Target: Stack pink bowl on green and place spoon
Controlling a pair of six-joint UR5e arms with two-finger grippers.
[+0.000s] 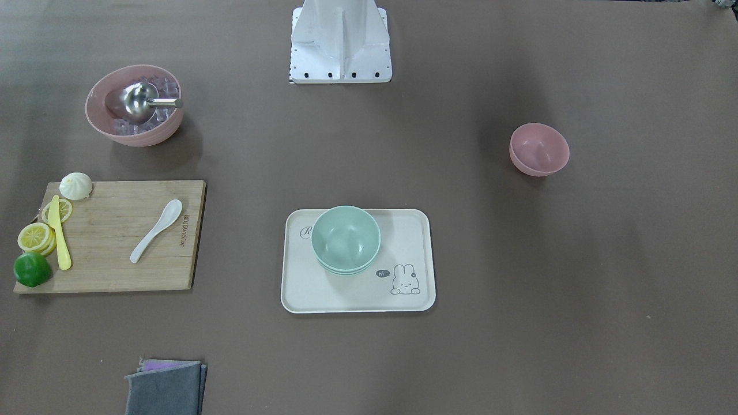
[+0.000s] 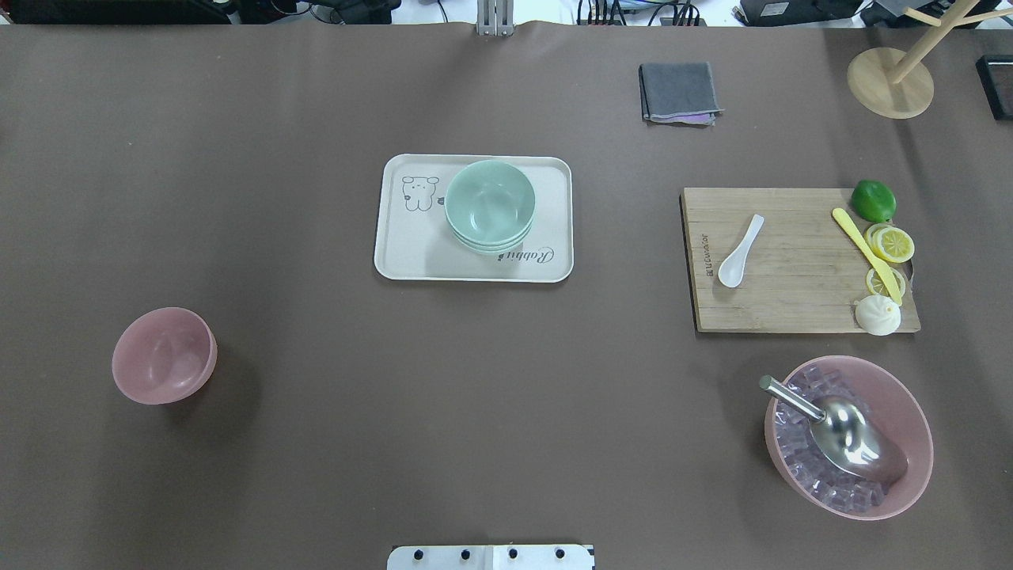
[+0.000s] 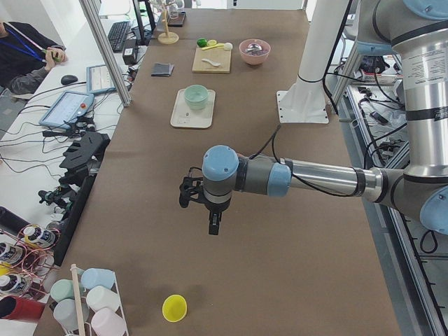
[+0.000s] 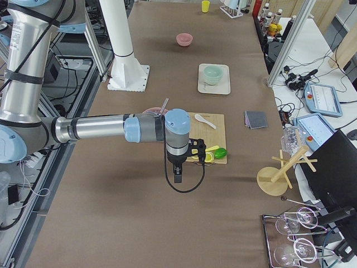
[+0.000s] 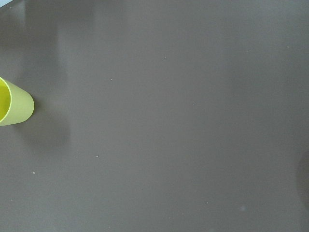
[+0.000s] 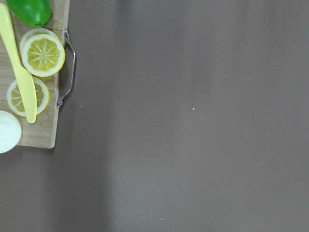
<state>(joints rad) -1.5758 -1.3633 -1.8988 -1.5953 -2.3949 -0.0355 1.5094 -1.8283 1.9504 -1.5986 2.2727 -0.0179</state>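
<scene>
Stacking has not started: the small pink bowl (image 2: pixel 164 355) sits empty and upright on the bench (image 2: pixel 506 412), on the robot's left and toward its near edge, well apart from everything else. The left end effector (image 3: pixel 213 225) hangs over bare bench beyond that bowl, near a yellow cup (image 5: pixel 12 104). It shows only from the side, so I cannot tell whether it is wide or narrow. The right end effector (image 4: pixel 177 176) hangs past the cutting board (image 2: pixel 799 293) at the other end, and its spread cannot be told either. Neither appears to hold anything.

Also near the robot, on its right, a larger pink bowl of ice (image 2: pixel 910 412) holds a steel scoop (image 2: pixel 851 431); that is not the one to stack.

Further out, the white spoon (image 2: pixel 739 252) lies flat on the cutting board. A stack of green bowls (image 2: pixel 489 204) stands on the rabbit tray (image 2: pixel 396 253) at mid-bench. A folded grey cloth (image 2: pixel 679 93) lies farthest away.

The left arm looks best placed for the first step. It should pinch the small bowl's rim, one finger inside and one outside, and lift straight. It should then centre the bowl over the green stack and let go only once the bowl seats. The spoon lies low on the wood, so a grasp across its raised handle seems safer.
</scene>
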